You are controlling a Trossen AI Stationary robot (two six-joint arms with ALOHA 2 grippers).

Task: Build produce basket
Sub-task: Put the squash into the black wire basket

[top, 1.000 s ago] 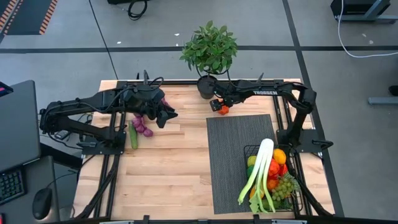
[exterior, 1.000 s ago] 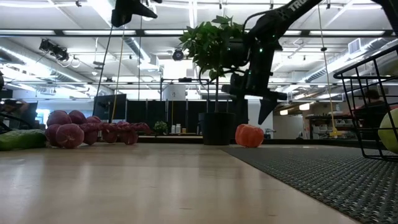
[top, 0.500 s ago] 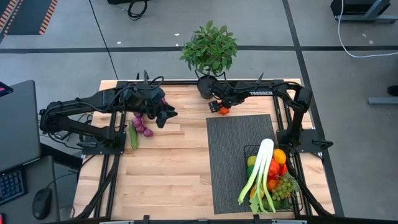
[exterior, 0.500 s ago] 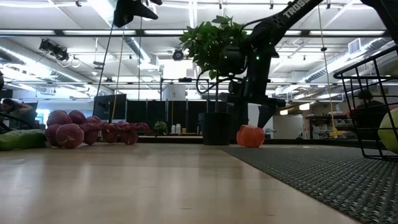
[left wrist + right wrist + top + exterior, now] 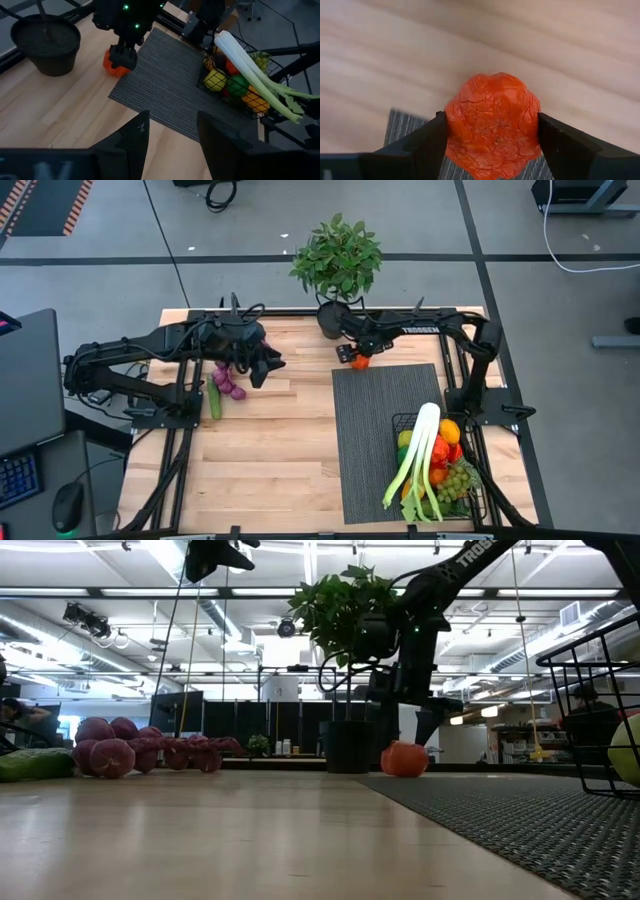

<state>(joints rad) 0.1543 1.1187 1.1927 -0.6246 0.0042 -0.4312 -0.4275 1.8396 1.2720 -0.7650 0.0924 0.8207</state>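
A robotics lab in an open industrial hall. The wooden table (image 5: pixel 270 440) sits in a black metal frame carrying two mounted arms, on a grey concrete floor (image 5: pixel 120 240) marked with dark tape lines. Behind it the low view shows exposed ceiling ducts (image 5: pixel 90 620), strip lights (image 5: pixel 500 710) and distant workstations. A keyboard (image 5: pixel 15 480) and mouse (image 5: pixel 67 507) sit beside the rig.

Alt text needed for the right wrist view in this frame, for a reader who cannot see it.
Seen from above, a wrinkled orange-red fruit sits between the right gripper's two dark fingers, which reach its sides. It rests on the light wooden table, at the edge of a grey ribbed mat.
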